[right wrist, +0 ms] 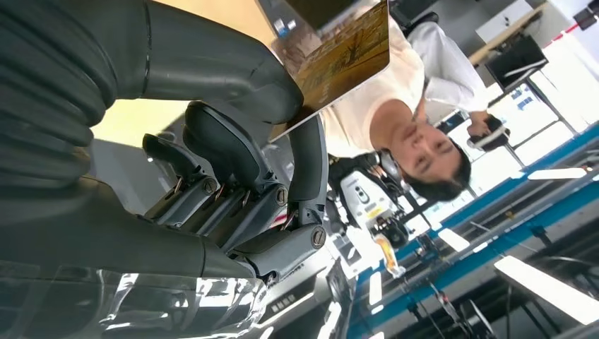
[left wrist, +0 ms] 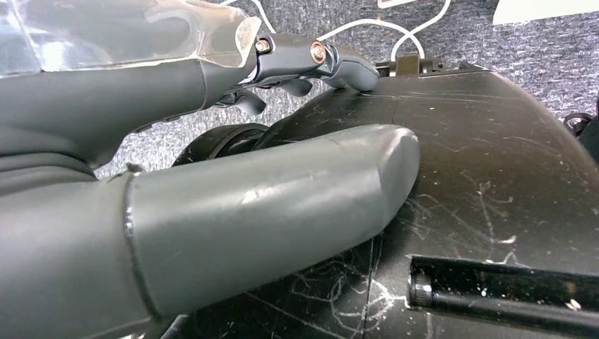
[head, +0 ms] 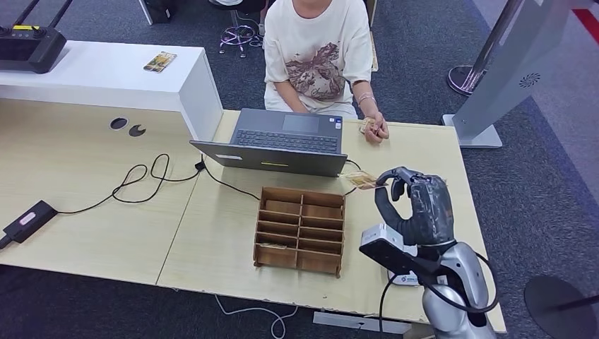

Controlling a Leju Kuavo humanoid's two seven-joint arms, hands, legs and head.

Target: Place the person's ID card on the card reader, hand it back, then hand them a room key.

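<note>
Long pale wood desk, two sections butted together, dark blue-grey carpet all round. Open laptop at the far edge, screen tipped back flat toward the robot. A person in a cream printed T-shirt sits just behind the laptop; their hand rests on the desk beside the laptop's right corner, holding something small I cannot make out.

Right hand raised over the desk, right of the laptop and nearer the robot. Thumb and a finger pinch a card, yellowish print, held near the laptop's front right corner; other fingers curled. The right wrist view shows the card clamped under the thumb.

Card reader, white, lies on the desk below that hand.

Brown wooden organiser with rows of compartments sits in front of the laptop. Black cable loops left from the laptop to a power brick.

White counter left of the laptop, a black device and a small yellow packet on it. Grey kiosk stand far right of the laptop.

Left hand: fingers loosely bent, holding nothing.
</note>
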